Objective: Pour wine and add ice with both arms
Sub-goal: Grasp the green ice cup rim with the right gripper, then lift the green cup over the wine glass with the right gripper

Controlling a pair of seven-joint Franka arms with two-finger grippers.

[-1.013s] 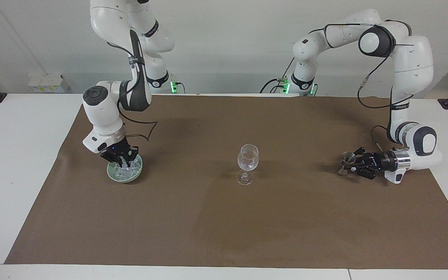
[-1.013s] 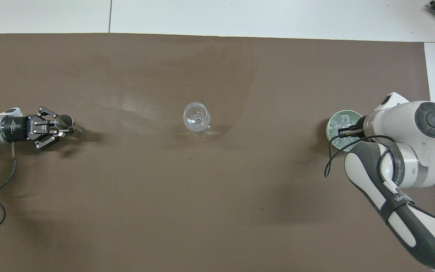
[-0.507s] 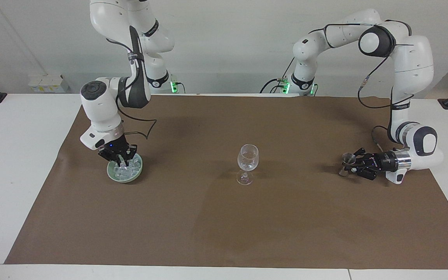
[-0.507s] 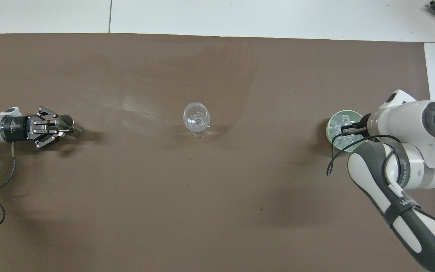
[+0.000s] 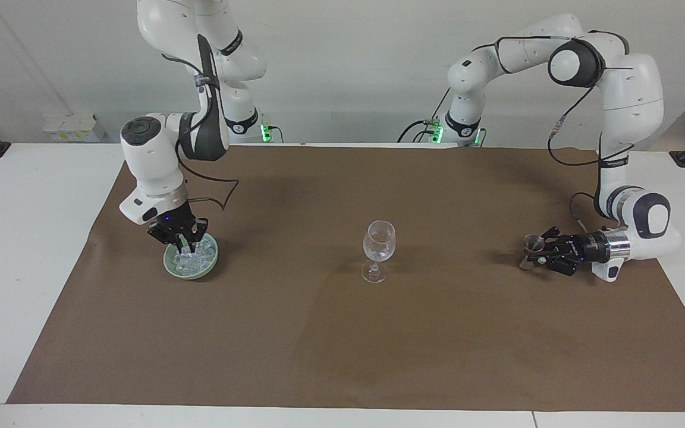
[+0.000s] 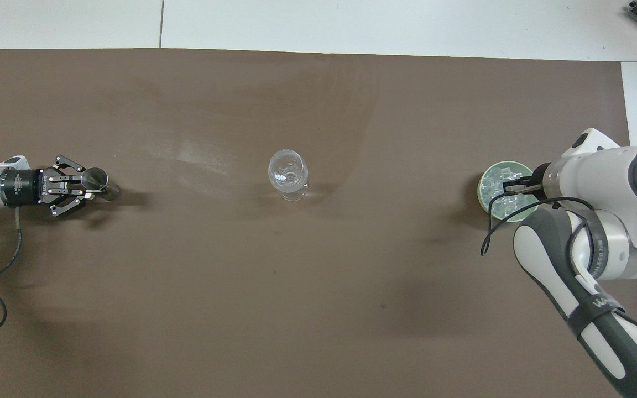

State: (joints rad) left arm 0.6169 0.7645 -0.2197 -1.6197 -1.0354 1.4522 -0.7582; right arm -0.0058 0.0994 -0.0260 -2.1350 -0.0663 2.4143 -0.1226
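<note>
Brown mat (image 5: 342, 333): ice (image 5: 197, 258) glints (clear, chunky).

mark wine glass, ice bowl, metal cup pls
wine glass (image 5: 379, 240): facing view, on its bowl
ice bowl (image 5: 171, 266): facing view, on its green rim
metal cup (image 6: 93, 178): overhead view, on its open mouth

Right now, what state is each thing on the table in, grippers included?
Wine glass: upright at the middle of the mat, no wine visible.
Green bowl: on the mat, full of ice.
Small metal cup: held just above the mat.
Right gripper: shut on an ice chunk, over the bowl.
Left gripper: shut on the cup.
</note>
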